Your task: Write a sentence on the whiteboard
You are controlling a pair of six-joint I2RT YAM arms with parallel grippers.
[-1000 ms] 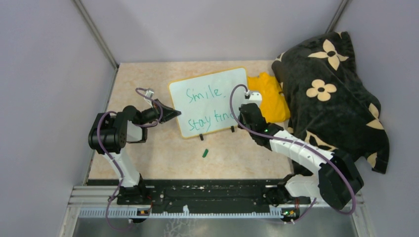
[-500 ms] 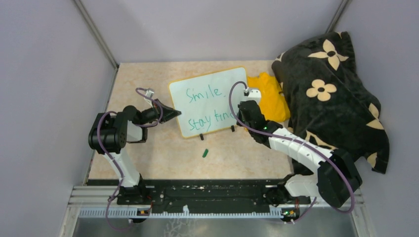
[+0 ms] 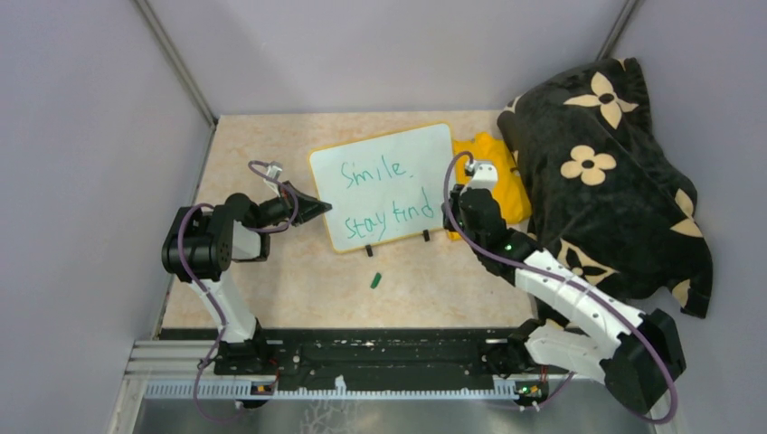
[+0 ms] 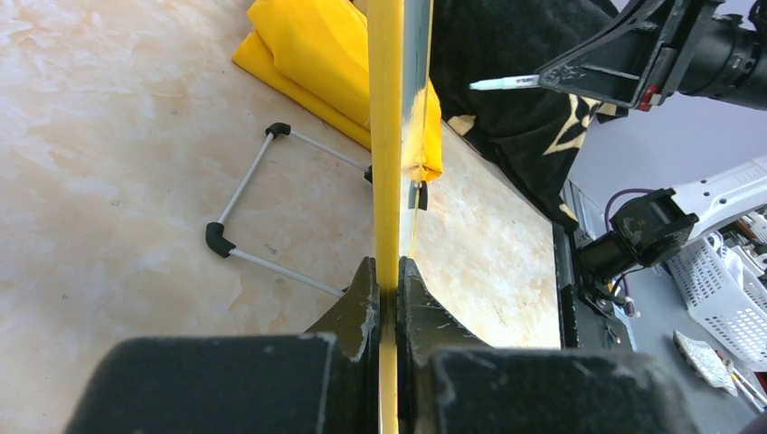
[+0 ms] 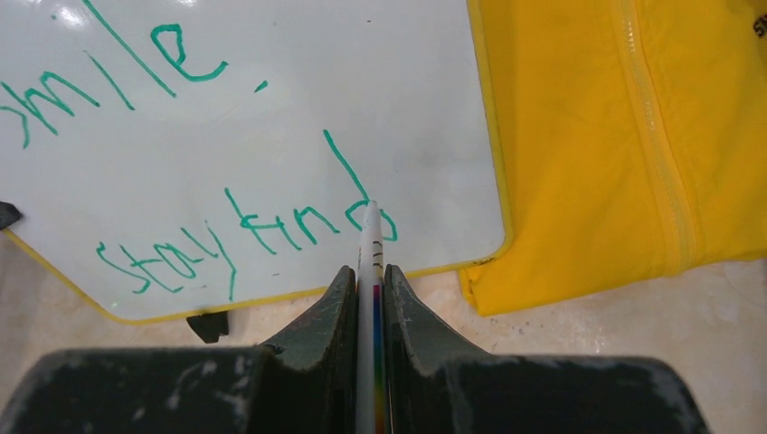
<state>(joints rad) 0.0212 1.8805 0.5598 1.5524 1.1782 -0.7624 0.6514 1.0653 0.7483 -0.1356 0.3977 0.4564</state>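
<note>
Pulling back from the last letter

Right gripper (image 5: 369, 276), clamped on the marker (image 5: 370, 237), has risen, tip lifted off the whiteboard (image 3: 425, 154) at top-view centre. The sentence (image 3: 391, 215) now reads whole (final full stop unconfirmed). Left gripper (image 4: 387, 276) pinches the whiteboard's edge.

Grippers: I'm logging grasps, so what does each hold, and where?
Left gripper clamps the whiteboard by its left frame edge; right gripper pinches a white marker by its barrel.
</note>
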